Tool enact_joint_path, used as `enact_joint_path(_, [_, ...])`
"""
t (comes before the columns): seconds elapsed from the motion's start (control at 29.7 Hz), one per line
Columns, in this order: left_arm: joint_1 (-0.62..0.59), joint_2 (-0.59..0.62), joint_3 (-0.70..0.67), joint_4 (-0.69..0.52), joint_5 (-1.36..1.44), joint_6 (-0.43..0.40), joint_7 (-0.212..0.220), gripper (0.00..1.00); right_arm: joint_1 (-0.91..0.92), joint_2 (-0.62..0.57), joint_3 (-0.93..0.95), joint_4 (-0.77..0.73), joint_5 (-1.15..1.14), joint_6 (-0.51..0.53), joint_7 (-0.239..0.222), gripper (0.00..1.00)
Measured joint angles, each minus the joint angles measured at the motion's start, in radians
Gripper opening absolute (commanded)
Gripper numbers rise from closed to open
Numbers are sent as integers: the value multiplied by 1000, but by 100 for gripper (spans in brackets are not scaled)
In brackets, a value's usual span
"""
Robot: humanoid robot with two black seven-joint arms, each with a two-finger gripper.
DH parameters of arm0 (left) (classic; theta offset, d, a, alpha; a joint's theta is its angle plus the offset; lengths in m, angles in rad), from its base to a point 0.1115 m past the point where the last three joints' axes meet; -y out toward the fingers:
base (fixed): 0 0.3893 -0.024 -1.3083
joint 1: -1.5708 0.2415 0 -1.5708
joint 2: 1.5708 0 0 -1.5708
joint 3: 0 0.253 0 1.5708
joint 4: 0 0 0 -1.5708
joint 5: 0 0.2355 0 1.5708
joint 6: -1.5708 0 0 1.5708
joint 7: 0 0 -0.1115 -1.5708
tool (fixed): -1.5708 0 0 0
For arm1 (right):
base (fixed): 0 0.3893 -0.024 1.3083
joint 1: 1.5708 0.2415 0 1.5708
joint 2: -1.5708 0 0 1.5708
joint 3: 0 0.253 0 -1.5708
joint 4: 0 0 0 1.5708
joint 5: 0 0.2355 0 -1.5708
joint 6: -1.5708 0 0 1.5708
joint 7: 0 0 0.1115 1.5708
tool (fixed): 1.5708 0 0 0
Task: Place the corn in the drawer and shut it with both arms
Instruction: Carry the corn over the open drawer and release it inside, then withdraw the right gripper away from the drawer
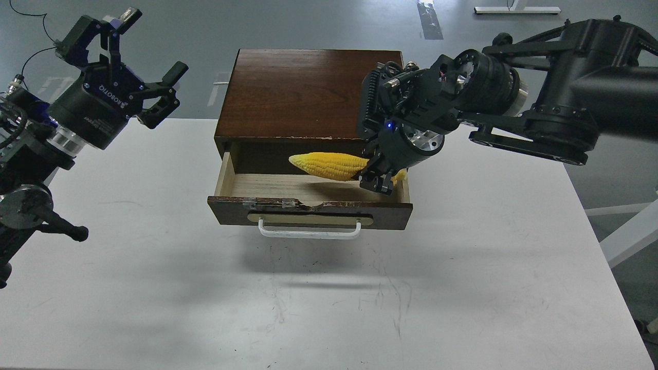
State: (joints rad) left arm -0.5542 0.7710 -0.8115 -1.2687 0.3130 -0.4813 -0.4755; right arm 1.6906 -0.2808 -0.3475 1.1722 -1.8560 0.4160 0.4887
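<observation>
Over the white desk (pixel 154 288) the left claw (pixel 172 87) hangs spread and empty, while the pulled-out drawer (pixel 308 210) lies under the yellow corn cob (pixel 326 165), gripped at its thick end by the right claw (pixel 379 180).

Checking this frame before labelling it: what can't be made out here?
- Head view: the corn's thick end, hidden by the right pincer.
- Whether the corn touches the drawer floor: not clear from this angle.
- The drawer's back, hidden under the cabinet top.
- The left arm's base, cut off by the left edge.
</observation>
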Motion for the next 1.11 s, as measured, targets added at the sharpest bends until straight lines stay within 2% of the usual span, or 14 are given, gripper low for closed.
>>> enact_joint_path(0.24, [0, -1, 0, 0, 0, -3, 0, 100, 0, 2, 2, 0, 60, -21, 0, 80])
enact_joint_path(0.34, [0, -1, 0, 0, 0, -3, -1, 100, 3, 1, 4, 4, 127, -35, 0, 82])
enact_joint_path(0.44, [0, -1, 0, 0, 0, -1, -1, 100, 14, -20, 20, 6, 204, -43, 0, 98])
enact_joint_path(0.61, [0, -1, 0, 0, 0, -4, -3, 100, 20, -160, 116, 8, 379, -44, 0, 98])
enact_joint_path(0.77, [1, -4, 0, 0, 0, -7, -4, 100, -18, -380, 173, 7, 705, -41, 0, 98])
enact_joint_path(0.94, [1, -14, 2, 0, 0, -7, -4, 100, -185, -556, 209, -1, 1081, -47, 0, 99])
enact_joint_path(1.11, [0, -19, 3, 0, 4, -7, -5, 100, -423, -640, 261, -10, 1366, -54, 0, 100])
